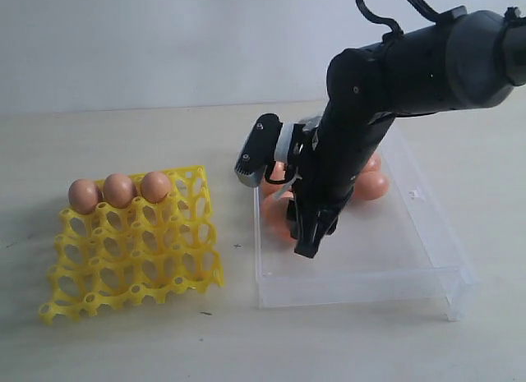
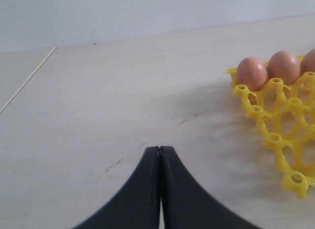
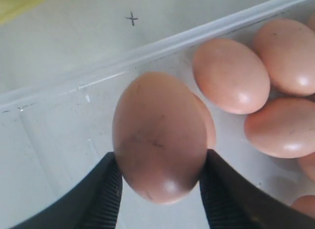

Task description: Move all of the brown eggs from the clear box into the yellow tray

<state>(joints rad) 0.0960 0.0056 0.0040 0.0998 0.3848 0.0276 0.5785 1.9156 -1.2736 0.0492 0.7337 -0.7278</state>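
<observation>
This looks like a robotics lab or test bench rather than a home or kitchen: a black robot arm (image 1: 411, 70) with a looped cable (image 1: 374, 16) reaches over a plain pale tabletop (image 1: 123, 341) set against a blank white wall (image 1: 164, 45). What lies on the surface reads as staged props: a yellow tray (image 1: 131, 293), a clear box (image 1: 427, 226) and plain brown eggs (image 1: 119, 189). A small drawn cross (image 3: 131, 17) and faint dark scuffs (image 2: 114, 165) mark the tabletop like a well-used work surface.
</observation>
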